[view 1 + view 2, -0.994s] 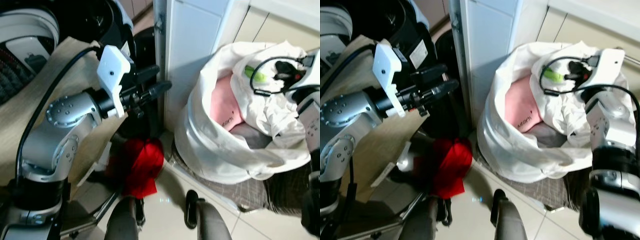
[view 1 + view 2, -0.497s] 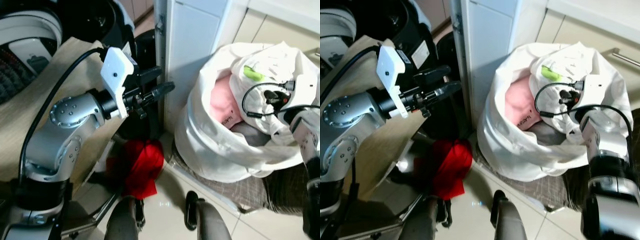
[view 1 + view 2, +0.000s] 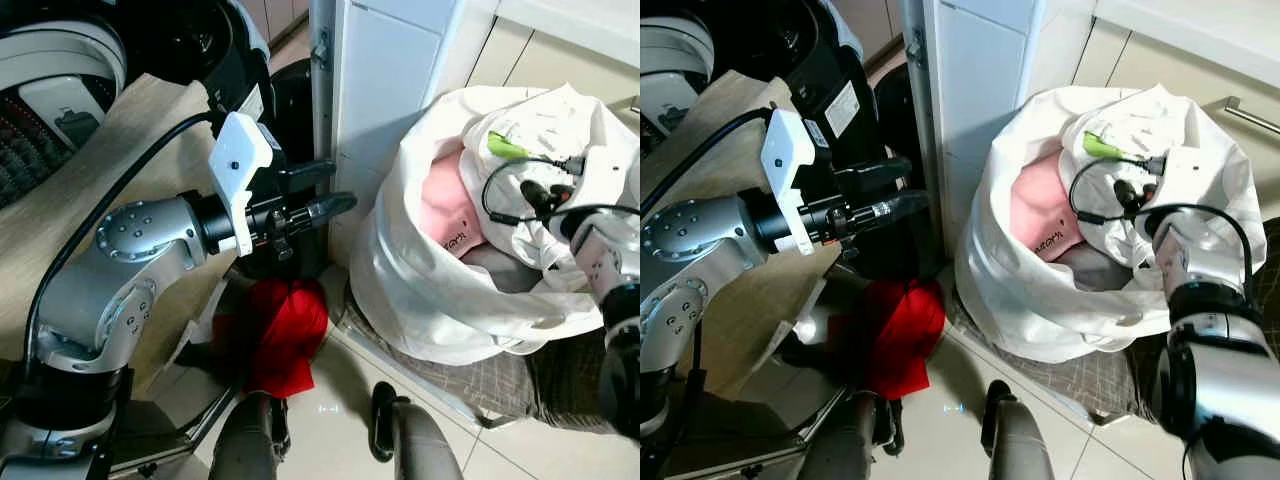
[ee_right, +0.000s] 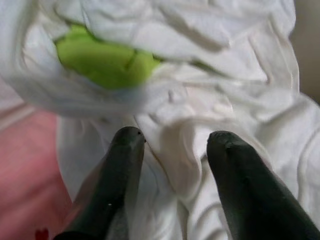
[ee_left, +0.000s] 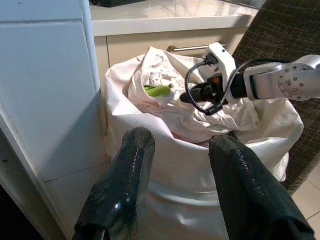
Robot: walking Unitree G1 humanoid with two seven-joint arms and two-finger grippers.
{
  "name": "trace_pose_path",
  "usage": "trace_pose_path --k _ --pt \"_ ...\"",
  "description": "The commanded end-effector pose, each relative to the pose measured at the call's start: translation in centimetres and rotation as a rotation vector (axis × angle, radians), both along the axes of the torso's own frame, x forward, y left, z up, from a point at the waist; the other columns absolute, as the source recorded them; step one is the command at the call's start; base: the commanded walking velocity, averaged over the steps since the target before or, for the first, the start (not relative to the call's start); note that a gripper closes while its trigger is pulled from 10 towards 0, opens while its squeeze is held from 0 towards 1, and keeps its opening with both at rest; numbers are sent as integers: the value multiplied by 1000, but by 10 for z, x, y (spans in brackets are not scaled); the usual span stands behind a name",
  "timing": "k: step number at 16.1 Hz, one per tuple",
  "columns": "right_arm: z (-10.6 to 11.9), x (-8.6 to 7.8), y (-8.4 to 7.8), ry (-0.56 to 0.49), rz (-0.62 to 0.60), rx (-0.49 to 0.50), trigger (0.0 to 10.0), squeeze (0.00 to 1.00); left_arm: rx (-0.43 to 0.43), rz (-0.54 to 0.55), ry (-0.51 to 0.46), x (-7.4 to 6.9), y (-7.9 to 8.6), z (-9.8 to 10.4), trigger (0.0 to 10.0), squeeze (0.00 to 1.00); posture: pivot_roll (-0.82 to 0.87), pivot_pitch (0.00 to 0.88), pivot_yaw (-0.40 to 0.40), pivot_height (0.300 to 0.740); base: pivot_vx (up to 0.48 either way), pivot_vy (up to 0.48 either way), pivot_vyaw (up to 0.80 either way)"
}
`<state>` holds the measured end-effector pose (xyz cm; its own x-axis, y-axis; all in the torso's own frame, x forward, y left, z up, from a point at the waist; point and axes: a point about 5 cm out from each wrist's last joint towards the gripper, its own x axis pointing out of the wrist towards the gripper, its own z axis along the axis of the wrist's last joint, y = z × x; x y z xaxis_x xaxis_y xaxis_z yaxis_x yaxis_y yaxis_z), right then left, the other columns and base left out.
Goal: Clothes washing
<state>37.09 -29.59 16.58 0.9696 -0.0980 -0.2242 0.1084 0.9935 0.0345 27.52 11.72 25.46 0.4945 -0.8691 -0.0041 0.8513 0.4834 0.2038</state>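
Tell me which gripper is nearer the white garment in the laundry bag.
Right. The right gripper, fingers open, is in the laundry bag right at the white garment. The left gripper, open too, hovers outside the bag beside the white cabinet.

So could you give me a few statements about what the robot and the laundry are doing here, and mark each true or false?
1. The right gripper has its fingers open over white cloth in the laundry bag. True.
2. The left gripper is clamped on a garment. False: its fingers are apart and hold nothing.
3. A red garment lies on the floor. True.
4. The bag holds only white laundry. False: a pink item and something green show too.
5. The red garment is inside the bag. False: it lies outside it, to the robot's left.
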Motion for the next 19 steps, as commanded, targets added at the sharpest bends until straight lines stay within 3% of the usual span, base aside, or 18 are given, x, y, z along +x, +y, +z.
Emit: trace_pose_path --k 1,9,10,18,19 --pt "-5 -2 -3 19 -20 -14 10000 1000 8 -24 -12 -6 1 5 10000 0 55 283 21 740 0 0 0" --pt "-16 -2 0 73 -54 -59 10000 1000 35 -37 -7 -9 4 11 10000 0 104 315 46 740 0 0 0" --pt "-23 -3 3 80 -64 25 10000 0 43 -37 -13 -10 6 15 10000 0 131 337 57 740 0 0 0" --pt "-51 -15 2 183 -154 0 10000 0 89 -61 19 -21 10 23 10000 0 245 401 91 740 0 0 0" --pt "-52 -16 1 181 -167 2 8902 0 92 -60 24 -22 11 23 10000 0 247 400 92 740 0 0 0"
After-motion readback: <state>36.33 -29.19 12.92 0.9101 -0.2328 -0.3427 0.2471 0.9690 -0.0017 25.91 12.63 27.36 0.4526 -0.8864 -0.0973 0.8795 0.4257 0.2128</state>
